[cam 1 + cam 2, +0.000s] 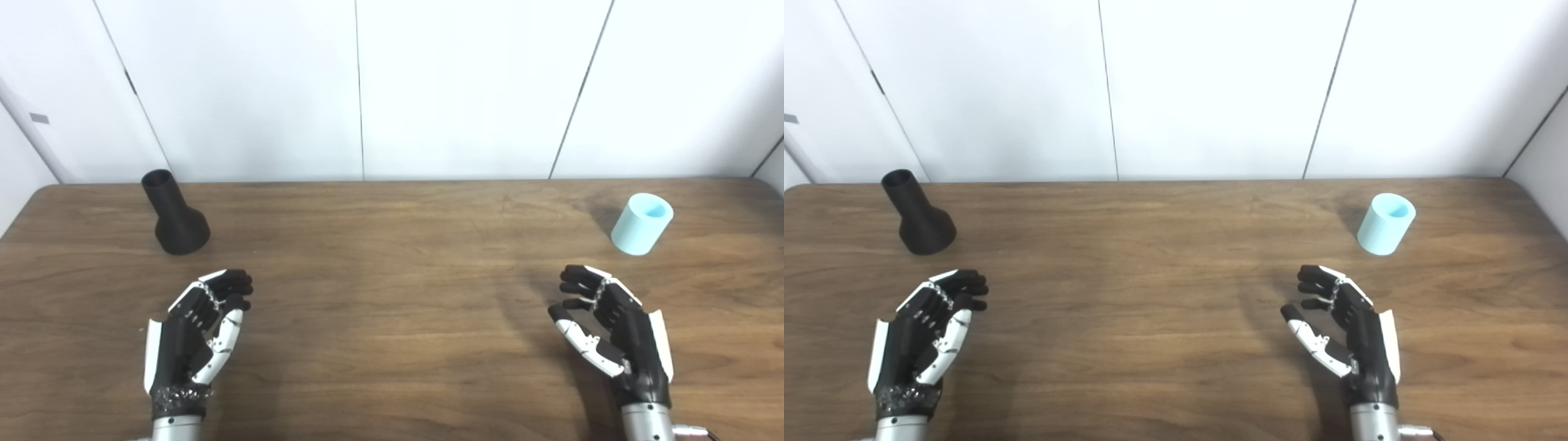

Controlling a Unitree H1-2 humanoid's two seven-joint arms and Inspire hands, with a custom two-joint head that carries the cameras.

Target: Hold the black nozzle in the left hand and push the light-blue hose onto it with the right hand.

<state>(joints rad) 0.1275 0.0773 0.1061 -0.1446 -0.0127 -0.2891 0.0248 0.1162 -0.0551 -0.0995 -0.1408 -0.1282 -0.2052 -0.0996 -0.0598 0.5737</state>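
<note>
You have both hands over the near part of the wooden table [392,294], well apart from each other and from the two parts. Your left hand [199,324] sits palm inward with its fingers loosely curled and its thumb lying close to them; it grips nothing. Your right hand [609,327] mirrors it, fingers slightly bent and thumb spread away from them, also empty.

The black nozzle [174,214] stands upright on its wide base at the far left of the table, narrow open neck on top, beyond your left hand and apart from it. The light-blue hose [641,223], a short stubby tube, stands on end at the far right, just beyond your right hand but not touching it. Its top looks open, though the washed-out colour makes the depth hard to judge. White wall panels [392,86] rise behind the table's far edge.
</note>
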